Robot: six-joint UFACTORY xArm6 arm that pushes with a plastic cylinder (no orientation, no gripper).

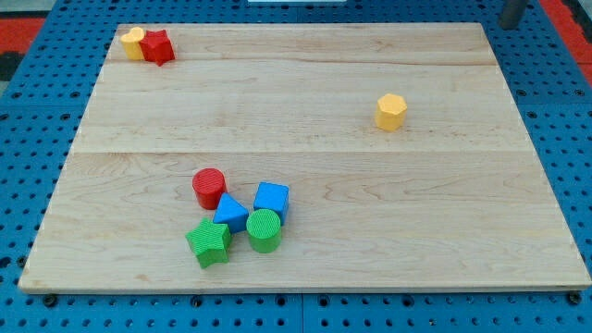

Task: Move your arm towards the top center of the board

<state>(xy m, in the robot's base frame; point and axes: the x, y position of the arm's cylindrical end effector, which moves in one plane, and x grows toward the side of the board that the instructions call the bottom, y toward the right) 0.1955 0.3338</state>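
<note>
My tip [508, 25] shows at the view's top right corner, a dark rod end just past the wooden board's [324, 157] top right corner, far from every block. A yellow hexagonal block [391, 111] lies alone right of the board's centre, the block closest to my tip. At the top left corner a yellow block [133, 43] touches a red star-shaped block [158, 46].
A cluster sits at the bottom centre-left: a red cylinder [209, 188], a blue cube [272, 200], a blue triangular block [231, 214], a green cylinder [264, 230] and a green star-shaped block [209, 242]. A blue pegboard [37, 139] surrounds the board.
</note>
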